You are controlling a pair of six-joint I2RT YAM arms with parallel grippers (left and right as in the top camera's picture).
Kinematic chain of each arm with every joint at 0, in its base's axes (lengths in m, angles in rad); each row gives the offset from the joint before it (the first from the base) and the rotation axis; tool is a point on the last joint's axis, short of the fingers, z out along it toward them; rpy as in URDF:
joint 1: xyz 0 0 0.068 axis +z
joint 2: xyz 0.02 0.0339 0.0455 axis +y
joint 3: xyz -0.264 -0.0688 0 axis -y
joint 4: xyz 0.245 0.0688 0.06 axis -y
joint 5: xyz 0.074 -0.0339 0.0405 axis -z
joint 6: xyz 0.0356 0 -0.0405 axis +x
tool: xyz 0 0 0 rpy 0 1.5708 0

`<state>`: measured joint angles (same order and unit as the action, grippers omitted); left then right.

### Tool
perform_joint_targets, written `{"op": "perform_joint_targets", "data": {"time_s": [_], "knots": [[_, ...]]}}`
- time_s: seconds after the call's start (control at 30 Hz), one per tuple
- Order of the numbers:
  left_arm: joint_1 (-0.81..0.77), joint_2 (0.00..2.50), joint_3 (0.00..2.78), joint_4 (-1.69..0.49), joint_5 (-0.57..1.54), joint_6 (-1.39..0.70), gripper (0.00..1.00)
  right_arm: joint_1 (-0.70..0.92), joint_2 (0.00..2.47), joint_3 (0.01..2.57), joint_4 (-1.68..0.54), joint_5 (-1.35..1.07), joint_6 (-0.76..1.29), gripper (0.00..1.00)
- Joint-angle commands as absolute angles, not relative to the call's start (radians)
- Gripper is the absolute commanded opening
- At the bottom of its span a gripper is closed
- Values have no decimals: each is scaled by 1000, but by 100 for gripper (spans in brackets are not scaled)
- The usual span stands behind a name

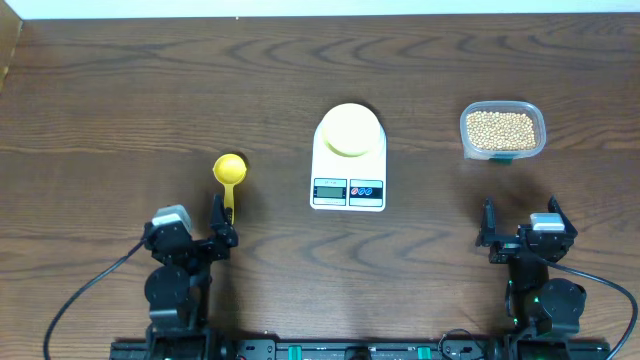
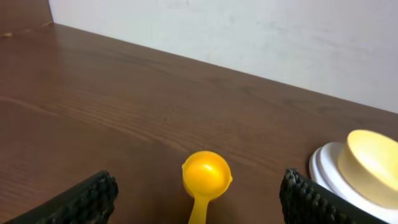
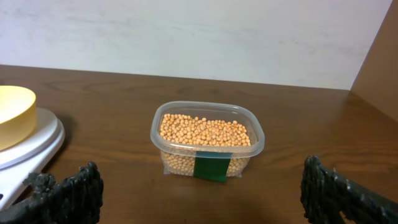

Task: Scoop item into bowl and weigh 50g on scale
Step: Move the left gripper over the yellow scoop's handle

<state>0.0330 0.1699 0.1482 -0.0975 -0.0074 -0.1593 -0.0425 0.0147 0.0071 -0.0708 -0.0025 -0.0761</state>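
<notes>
The pale yellow-green bowl (image 1: 349, 130) sits empty on the white scale (image 1: 348, 185) at the table's middle; both also show in the left wrist view (image 2: 372, 163) (image 2: 323, 171) and right wrist view (image 3: 11, 115) (image 3: 31, 149). The tan beans (image 1: 501, 128) fill a clear plastic tub (image 1: 503, 150) at the right, seen in the right wrist view (image 3: 205, 132) (image 3: 207, 163). A yellow scoop (image 1: 229, 172) lies left of the scale, its handle pointing at my left gripper (image 1: 222, 225). That gripper (image 2: 199, 202) is open, the scoop (image 2: 206, 177) between its fingers' line. My right gripper (image 1: 520, 228) (image 3: 202, 196) is open and empty, short of the tub.
A dark wooden table (image 1: 120, 90) carries everything. A pale wall stands behind its far edge (image 2: 249, 31). A green label marks the tub's front (image 3: 210, 167). Both arm bases sit at the near edge with cables.
</notes>
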Motion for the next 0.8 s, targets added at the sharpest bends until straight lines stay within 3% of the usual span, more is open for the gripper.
{"op": "perform_joint_targets", "data": {"time_s": [0.0,0.77], "knots": [[39,256,247,-94,-27,-150,86,-38,7,6,-75,12,-60,99],[39,779,752,-458,15,-151,86,-38,7,6,-75,12,-60,99]]}}
